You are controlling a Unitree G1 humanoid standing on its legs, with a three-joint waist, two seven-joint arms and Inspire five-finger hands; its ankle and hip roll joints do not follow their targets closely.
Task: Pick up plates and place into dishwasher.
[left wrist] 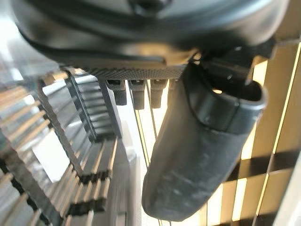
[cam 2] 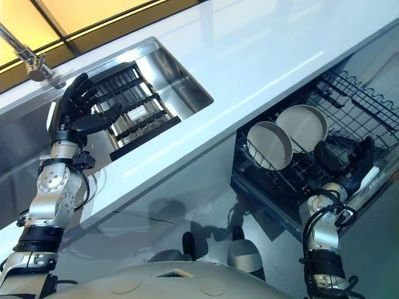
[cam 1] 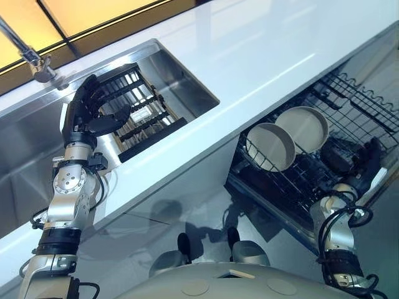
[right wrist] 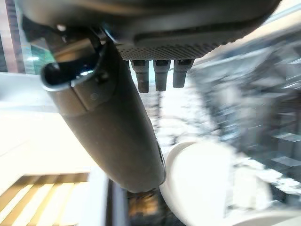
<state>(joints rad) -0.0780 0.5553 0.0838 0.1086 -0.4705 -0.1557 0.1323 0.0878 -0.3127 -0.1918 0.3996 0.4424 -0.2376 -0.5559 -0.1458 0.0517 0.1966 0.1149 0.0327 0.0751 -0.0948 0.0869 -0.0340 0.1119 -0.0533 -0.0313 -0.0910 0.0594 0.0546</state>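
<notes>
Two white plates (cam 1: 271, 147) (cam 1: 304, 128) stand on edge side by side in the dishwasher's lower wire rack (cam 1: 358, 103). My right hand (cam 1: 366, 159) hovers open over that rack just right of the plates, holding nothing; one white plate (right wrist: 211, 183) shows past its thumb in the right wrist view. My left hand (cam 1: 93, 107) is raised over the sink, open with fingers spread, empty, right at the left end of a black slatted dish rack (cam 1: 149, 118). The rack's slats (left wrist: 89, 155) show beyond the fingers in the left wrist view.
A steel sink (cam 1: 187, 81) holds the black rack, with a faucet (cam 1: 32, 59) at its far left corner. A long white counter (cam 1: 268, 56) runs between sink and dishwasher. The dishwasher rack is pulled out below the counter edge.
</notes>
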